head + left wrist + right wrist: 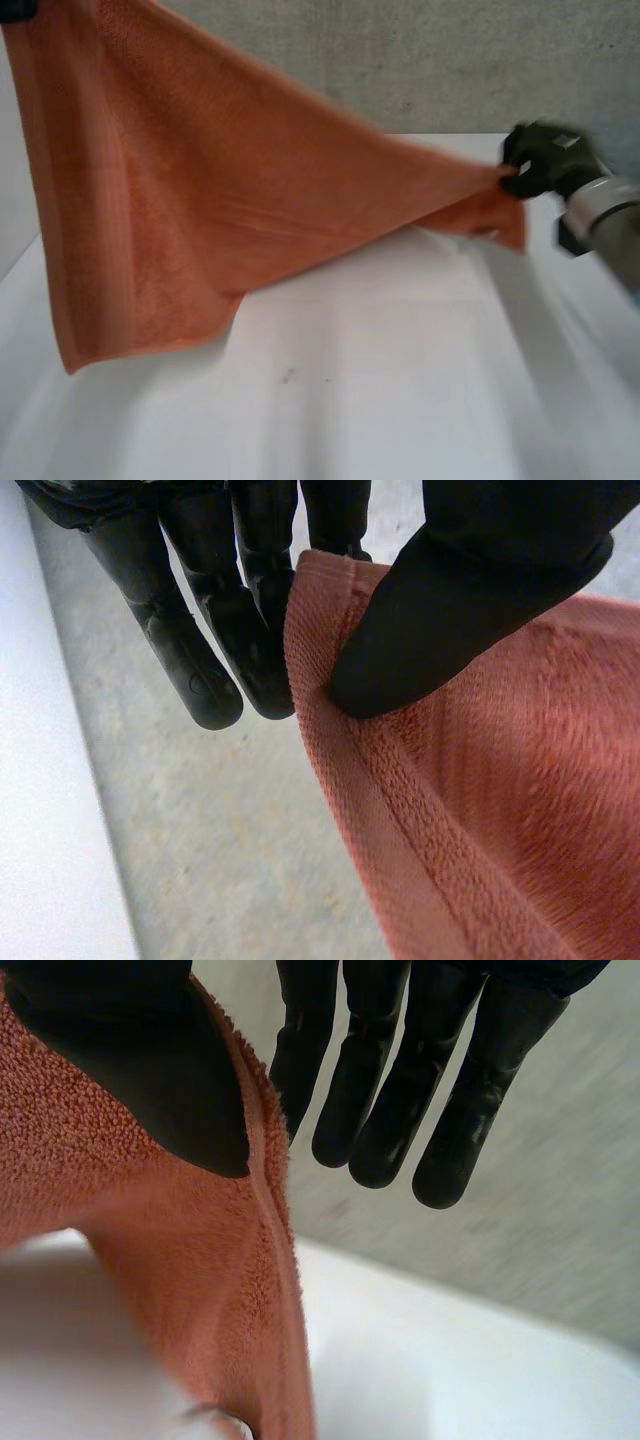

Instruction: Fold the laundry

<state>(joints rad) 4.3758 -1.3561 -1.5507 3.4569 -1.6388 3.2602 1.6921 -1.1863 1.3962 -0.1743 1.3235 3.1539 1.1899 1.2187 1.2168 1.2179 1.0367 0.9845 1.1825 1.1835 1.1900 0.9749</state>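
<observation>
– We start with the desk: white, and bare under the cloth. How does our towel lie over it?

– It hangs in the air, stretched between our two hands. Its top edge slants down from high at our left to lower at our right. Most of the cloth drops under the left side, and a free corner hangs low, close to the desk. We cannot tell whether it touches.

– And the grips?

– Our left hand nips the hem at a top corner, barely open, just the cloth's thickness between. Our right hand pinches the same edge near the other corner, and a small flap hangs past it.

– So what does the coming move turn on?

– The slant, we think. The right hand is nearer the desk, so the hands must come level before we lay the towel flat.
</observation>
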